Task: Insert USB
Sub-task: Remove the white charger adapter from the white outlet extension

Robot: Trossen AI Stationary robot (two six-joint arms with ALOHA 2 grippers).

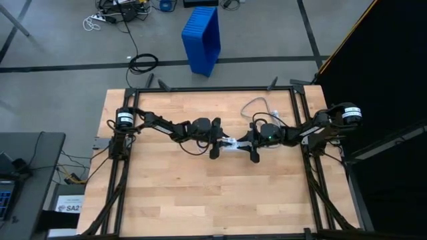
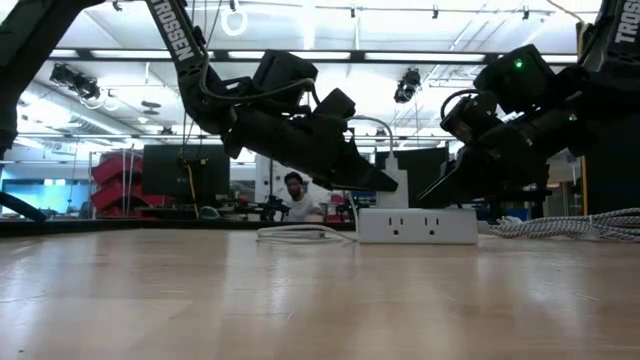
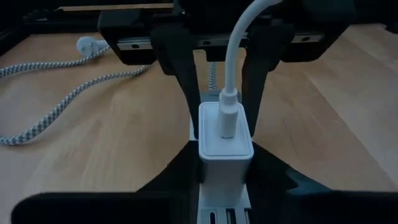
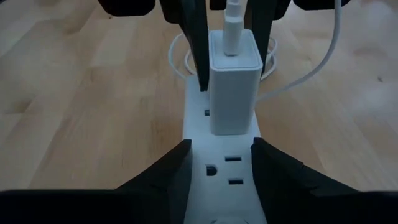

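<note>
A white power strip (image 4: 224, 158) lies flat at the table's middle (image 1: 235, 144). A white charger cube (image 3: 225, 134) stands plugged into it. The USB plug (image 3: 228, 115) sits in the cube's top, and its thin white cable (image 4: 336, 43) runs off in loose loops (image 2: 300, 233) on the table. My left gripper (image 3: 225, 163) comes from the table's left and is shut on the cube. My right gripper (image 4: 221, 152) comes from the right and is closing just over the strip. My left gripper pinches the charger cube's two opposite sides (image 3: 203, 149) between its fingers (image 4: 194, 50), low on the cube. It comes from the table's left, slanting a little down. The cube stands upright, plugged into the strip. My right gripper has its fingers just over the power strip's top, near the strip's middle. It comes from the table's right, slanting down, with the fingers along the strip. The strip lies flat on the table.
The strip's grey braided cord (image 3: 62, 99) snakes over the table toward its far right (image 2: 570, 225). Black frame rails (image 1: 213, 89) edge the table. A blue bin (image 1: 202, 37) stands on the floor beyond. A person (image 2: 292, 195) sits far off in the room.
</note>
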